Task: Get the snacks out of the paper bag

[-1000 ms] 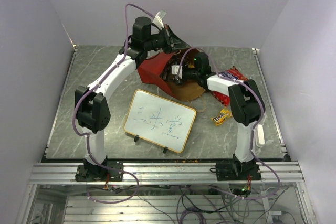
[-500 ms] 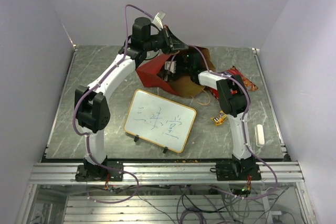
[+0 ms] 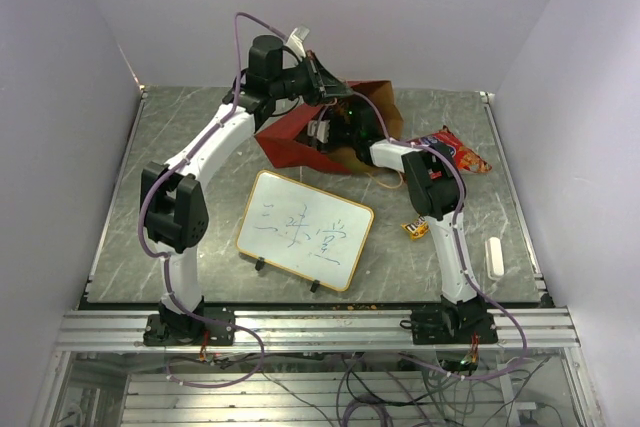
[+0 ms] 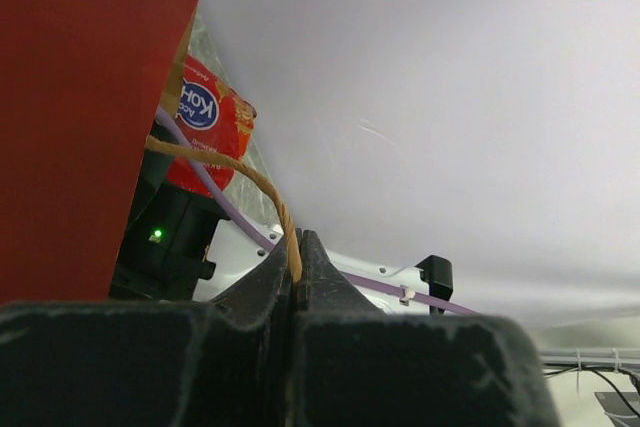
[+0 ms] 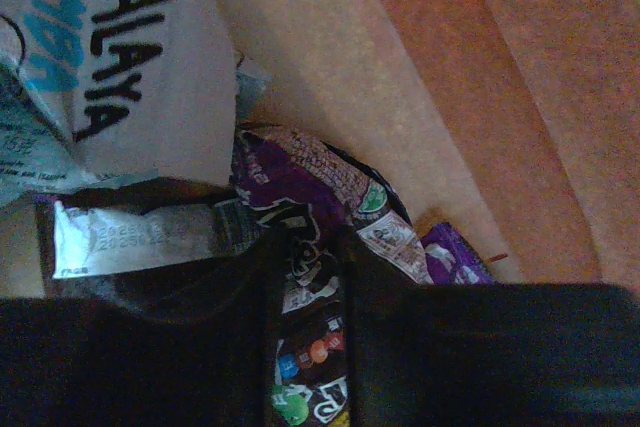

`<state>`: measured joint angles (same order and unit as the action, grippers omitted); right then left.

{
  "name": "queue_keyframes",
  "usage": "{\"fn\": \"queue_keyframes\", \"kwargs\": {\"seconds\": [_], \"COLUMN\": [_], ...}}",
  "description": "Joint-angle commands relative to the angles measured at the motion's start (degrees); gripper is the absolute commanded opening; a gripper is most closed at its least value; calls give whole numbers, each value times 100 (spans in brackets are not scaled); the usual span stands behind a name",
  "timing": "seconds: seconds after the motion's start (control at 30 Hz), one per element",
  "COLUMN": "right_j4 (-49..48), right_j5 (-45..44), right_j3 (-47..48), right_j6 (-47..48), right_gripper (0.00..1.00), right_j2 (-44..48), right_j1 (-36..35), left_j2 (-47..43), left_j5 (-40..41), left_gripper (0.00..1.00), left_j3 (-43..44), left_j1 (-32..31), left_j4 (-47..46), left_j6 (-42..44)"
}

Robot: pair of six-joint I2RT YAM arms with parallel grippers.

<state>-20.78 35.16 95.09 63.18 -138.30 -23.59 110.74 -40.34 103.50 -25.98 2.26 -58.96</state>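
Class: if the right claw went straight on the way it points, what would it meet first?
The right claw would most likely meet the dark candy packet between its fingers, then a purple packet just beyond, inside the bag; depth is unclear.

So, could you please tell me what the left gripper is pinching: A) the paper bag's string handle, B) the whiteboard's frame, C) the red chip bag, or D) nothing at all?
A: the left wrist view shows the left gripper shut on the tan string handle that loops over from the red paper bag.
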Motion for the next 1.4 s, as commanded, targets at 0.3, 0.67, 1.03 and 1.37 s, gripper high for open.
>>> {"fn": "queue_keyframes", "kwargs": {"seconds": [0.3, 0.67, 1.03, 1.37], "right_j4": [-1516, -1675, -1669, -1281], "right_j5": [-1577, -2241, -3052, -3332], "right_j3": [702, 896, 1254, 4052], "right_j6": [-1750, -2981, -4548, -5470], "right_gripper": [0, 0, 0, 0], "right_j2": [-124, -143, -447, -1838], "right_j1": [9, -193, -770, -919], "left_j2": [0, 1375, 2611, 2771], "left_j5": [92, 652, 541, -92], "left_gripper": [7, 7, 7, 7], "left_j3": [348, 2626, 4458, 4582], "left_j1": [436, 900, 1112, 946], "left_j4": [595, 469, -721, -1410], "left_j6": [622, 1677, 740, -145]}}
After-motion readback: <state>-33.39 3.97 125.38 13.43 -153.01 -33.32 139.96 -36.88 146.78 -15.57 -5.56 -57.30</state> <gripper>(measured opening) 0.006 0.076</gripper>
